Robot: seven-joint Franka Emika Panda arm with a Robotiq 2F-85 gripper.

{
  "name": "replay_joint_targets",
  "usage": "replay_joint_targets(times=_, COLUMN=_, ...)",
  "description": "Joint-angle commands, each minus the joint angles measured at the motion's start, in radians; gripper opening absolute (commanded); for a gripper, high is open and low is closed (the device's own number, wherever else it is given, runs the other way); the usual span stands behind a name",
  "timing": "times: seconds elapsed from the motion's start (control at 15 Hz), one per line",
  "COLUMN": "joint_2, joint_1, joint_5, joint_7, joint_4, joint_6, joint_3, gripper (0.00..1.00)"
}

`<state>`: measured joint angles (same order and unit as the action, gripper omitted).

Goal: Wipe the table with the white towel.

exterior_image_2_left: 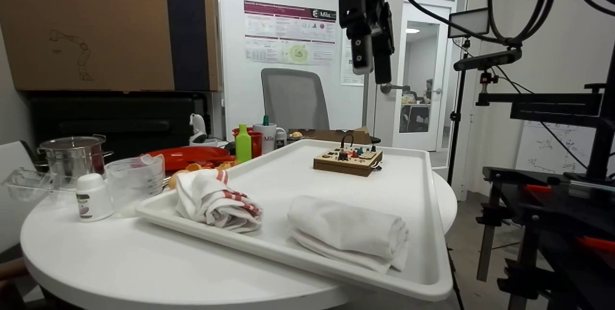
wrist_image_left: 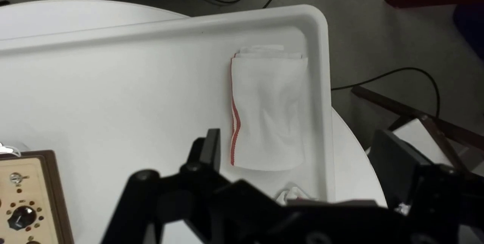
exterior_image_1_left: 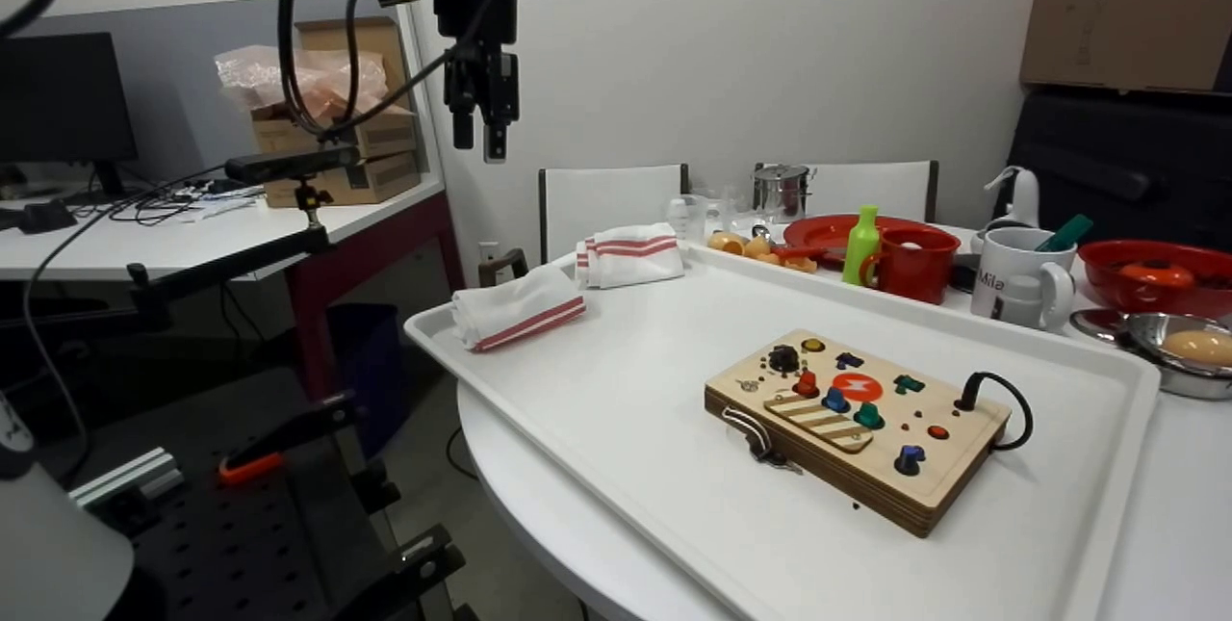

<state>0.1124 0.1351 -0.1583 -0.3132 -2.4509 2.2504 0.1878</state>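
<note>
The table is a white, tray-like surface with a raised rim (exterior_image_1_left: 654, 380), also in an exterior view (exterior_image_2_left: 283, 180) and the wrist view (wrist_image_left: 151, 104). Two folded white towels with red stripes lie at one end. One white towel (exterior_image_1_left: 520, 308) lies flat by a corner; it shows in an exterior view (exterior_image_2_left: 348, 228) and the wrist view (wrist_image_left: 268, 111). A second, more crumpled towel (exterior_image_1_left: 630, 255) lies beside it (exterior_image_2_left: 216, 199), mostly hidden by the gripper in the wrist view (wrist_image_left: 293, 195). My gripper (exterior_image_1_left: 479, 142) is open, holding nothing, high above the table (exterior_image_2_left: 373, 67), its fingers wide apart (wrist_image_left: 298, 138).
A wooden board with knobs and switches (exterior_image_1_left: 857, 419) sits on the tray. Beyond the rim stand a green bottle (exterior_image_1_left: 861, 245), a red mug (exterior_image_1_left: 910, 265), a white mug (exterior_image_1_left: 1015, 270), a steel pot (exterior_image_1_left: 780, 190) and a small white bottle (exterior_image_2_left: 92, 198). A round white table lies underneath.
</note>
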Motion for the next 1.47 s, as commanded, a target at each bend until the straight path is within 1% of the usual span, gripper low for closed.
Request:
replay_joint_targets(times=0.0, joint_2=0.047, joint_1=0.002, joint_5=0.058, joint_7=-0.072, joint_4=-0.057, joint_6=0.101, joint_3=0.008, gripper=1.0)
replay_joint_targets(times=0.4, joint_2=-0.025, joint_1=0.032, joint_5=0.085, joint_7=-0.135, joint_4=-0.093, joint_6=0.196, joint_3=0.052, gripper=1.0)
replay_joint_targets(times=0.6, joint_2=-0.057, joint_1=0.047, joint_5=0.097, joint_7=-0.202, joint_4=-0.096, joint_6=0.262, joint_3=0.07, gripper=1.0)
replay_joint_targets(times=0.8, joint_2=-0.106, joint_1=0.055, joint_5=0.204, joint_7=-0.297, joint_4=-0.082, joint_6=0.314, joint_3=0.081, gripper=1.0)
replay_joint_targets(times=0.93, joint_2=-0.148, joint_1=0.057, joint_5=0.317, joint_7=-0.364, joint_4=-0.068, joint_6=0.319, joint_3=0.074, gripper=1.0)
replay_joint_targets(times=1.07, joint_2=-0.194, joint_1=0.065, joint_5=0.377, joint_7=-0.384, joint_4=-0.053, joint_6=0.317, joint_3=0.059, gripper=1.0)
replay_joint_targets(times=1.2, joint_2=-0.247, joint_1=0.072, joint_5=0.378, joint_7=-0.353, joint_4=-0.036, joint_6=0.325, joint_3=0.045, gripper=1.0)
replay_joint_targets(times=1.27, joint_2=-0.277, joint_1=0.075, joint_5=0.363, joint_7=-0.329, joint_4=-0.024, joint_6=0.329, joint_3=0.04, gripper=1.0)
replay_joint_targets(times=1.33, joint_2=-0.305, joint_1=0.078, joint_5=0.326, joint_7=-0.287, joint_4=-0.011, joint_6=0.331, joint_3=0.039, gripper=1.0)
replay_joint_targets(times=1.4, joint_2=-0.32, joint_1=0.083, joint_5=0.322, joint_7=-0.272, joint_4=0.0, joint_6=0.317, joint_3=0.032, gripper=1.0)
